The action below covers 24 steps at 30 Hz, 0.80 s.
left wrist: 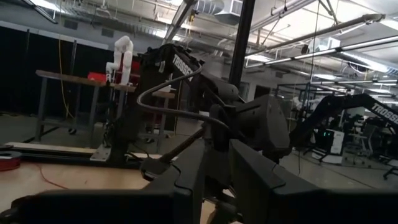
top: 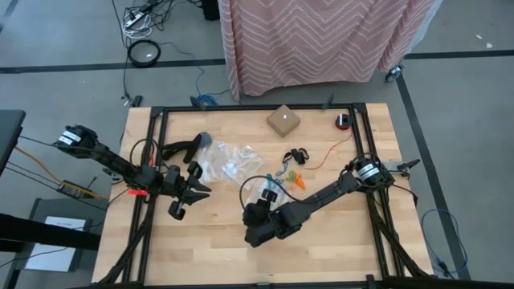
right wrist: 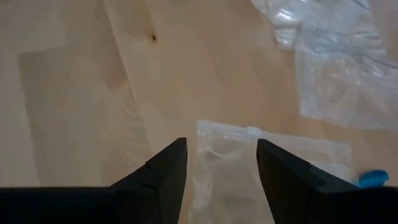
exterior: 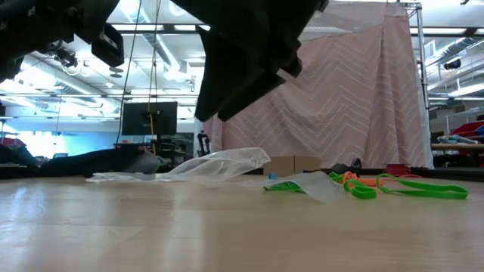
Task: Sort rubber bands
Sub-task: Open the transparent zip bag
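On the left of the wooden table (top: 337, 241), the left gripper (top: 191, 191) hangs well above the surface with its fingers spread wide and holding nothing. Right of it lies a heap of clear zip bags (top: 226, 160). Near the table's middle, the right gripper (top: 255, 221) points down over another clear bag (right wrist: 249, 168), fingers narrowly apart and holding nothing. The rubber bands (top: 291, 175), green, orange, blue and black, lie in a loose cluster just right of centre, beyond that gripper.
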Motion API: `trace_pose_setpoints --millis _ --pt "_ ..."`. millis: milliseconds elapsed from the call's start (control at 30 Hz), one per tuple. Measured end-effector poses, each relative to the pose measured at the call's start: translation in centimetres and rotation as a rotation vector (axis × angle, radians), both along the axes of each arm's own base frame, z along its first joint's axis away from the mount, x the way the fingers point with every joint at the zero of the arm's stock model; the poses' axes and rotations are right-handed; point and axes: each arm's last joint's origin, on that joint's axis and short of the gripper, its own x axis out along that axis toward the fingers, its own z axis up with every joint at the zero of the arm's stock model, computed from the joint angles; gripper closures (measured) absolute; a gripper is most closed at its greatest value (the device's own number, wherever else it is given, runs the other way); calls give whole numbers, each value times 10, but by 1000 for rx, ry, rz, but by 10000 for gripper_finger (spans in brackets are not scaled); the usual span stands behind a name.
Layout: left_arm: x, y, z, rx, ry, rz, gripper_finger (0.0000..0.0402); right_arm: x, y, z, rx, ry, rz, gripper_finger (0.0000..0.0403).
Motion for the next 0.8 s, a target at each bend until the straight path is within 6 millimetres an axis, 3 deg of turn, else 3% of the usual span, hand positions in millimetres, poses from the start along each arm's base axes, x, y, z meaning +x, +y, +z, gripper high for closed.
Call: trace_pose_setpoints --millis 300,533,633,733,800 --pt "1 0 -2 3 17 -1 318 10 -7 1 21 -1 104 222" --pt "-2 -2 4 11 -57 -106 318 46 16 49 119 -523 670 223" --pt "-5 -3 10 14 -124 -167 318 45 17 53 173 -615 816 232" --pt "-8 -2 14 -6 -175 -169 318 34 6 50 236 -543 813 241" --pt "-8 -2 16 -13 -187 -164 318 21 -1 62 263 -536 792 246"
